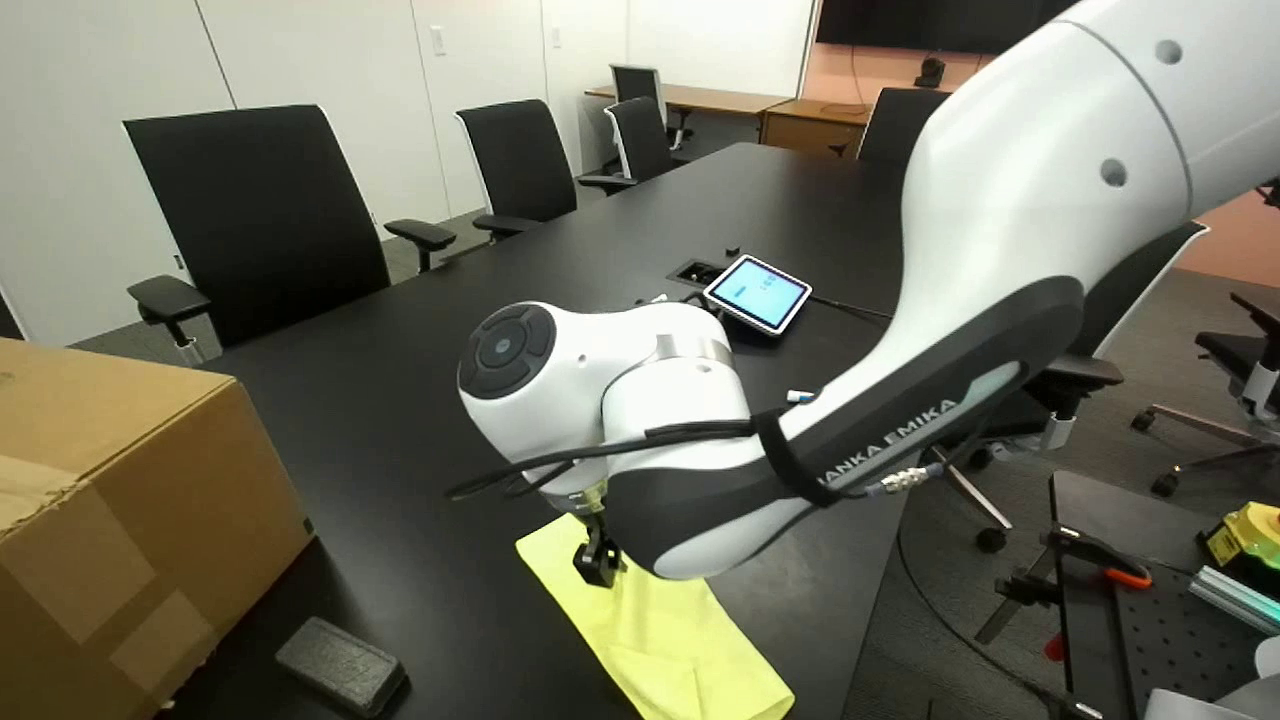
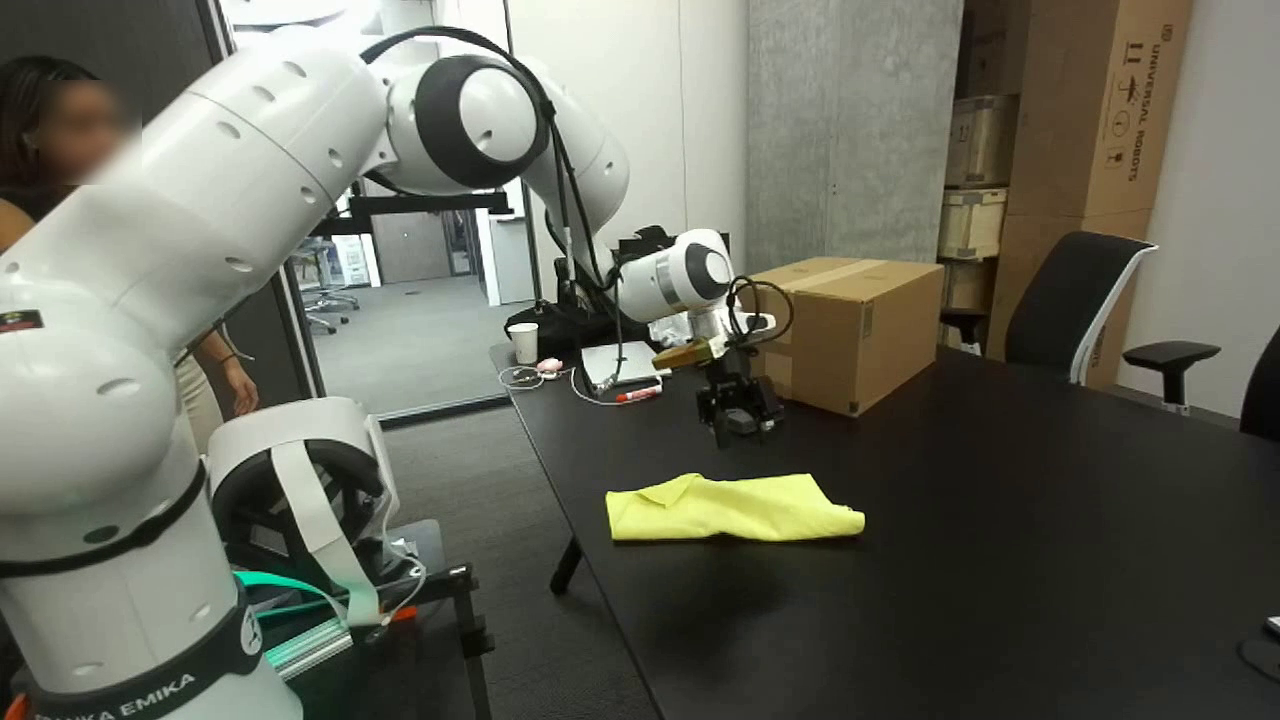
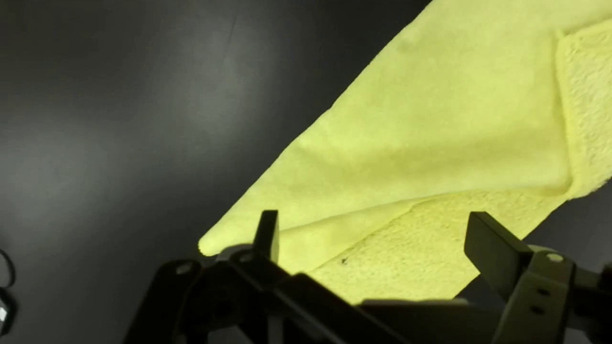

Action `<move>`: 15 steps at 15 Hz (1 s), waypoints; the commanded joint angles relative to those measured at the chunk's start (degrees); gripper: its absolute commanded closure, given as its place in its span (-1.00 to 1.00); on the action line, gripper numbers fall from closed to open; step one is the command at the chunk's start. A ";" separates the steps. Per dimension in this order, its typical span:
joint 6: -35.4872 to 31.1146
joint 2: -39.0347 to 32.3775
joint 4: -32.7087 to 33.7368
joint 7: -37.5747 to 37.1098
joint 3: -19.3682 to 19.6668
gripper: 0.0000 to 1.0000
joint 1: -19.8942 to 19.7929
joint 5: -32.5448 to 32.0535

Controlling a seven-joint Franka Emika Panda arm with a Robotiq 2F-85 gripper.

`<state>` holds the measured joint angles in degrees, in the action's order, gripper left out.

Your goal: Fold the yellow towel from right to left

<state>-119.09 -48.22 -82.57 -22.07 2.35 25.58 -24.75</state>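
Note:
The yellow towel lies on the dark table, seen in both exterior views. It is a long, layered strip with a folded flap and wrinkles. In the wrist view the towel shows a smooth top layer and a rougher layer beneath its edge. My gripper is open, its fingers wide apart over the towel with nothing between them. In an exterior view the gripper hangs above the table, apart from the towel. In an exterior view the arm partly hides the gripper and some of the towel.
A cardboard box stands on the table near the towel. A dark block lies between them. A tablet sits further along the table. A white cup and a red marker are near a table edge.

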 commanded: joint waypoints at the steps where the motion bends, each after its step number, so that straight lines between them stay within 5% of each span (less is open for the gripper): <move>1: 0.15 -4.56 7.48 -7.49 2.80 -1.00 -0.56 0.70; 7: 6.20 -15.98 22.96 -17.39 6.12 -1.00 -0.63 2.12; 15: 17.93 -28.46 40.83 -17.90 5.54 -1.00 -0.32 1.50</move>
<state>-106.48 -70.92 -52.18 -40.47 7.53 24.85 -23.82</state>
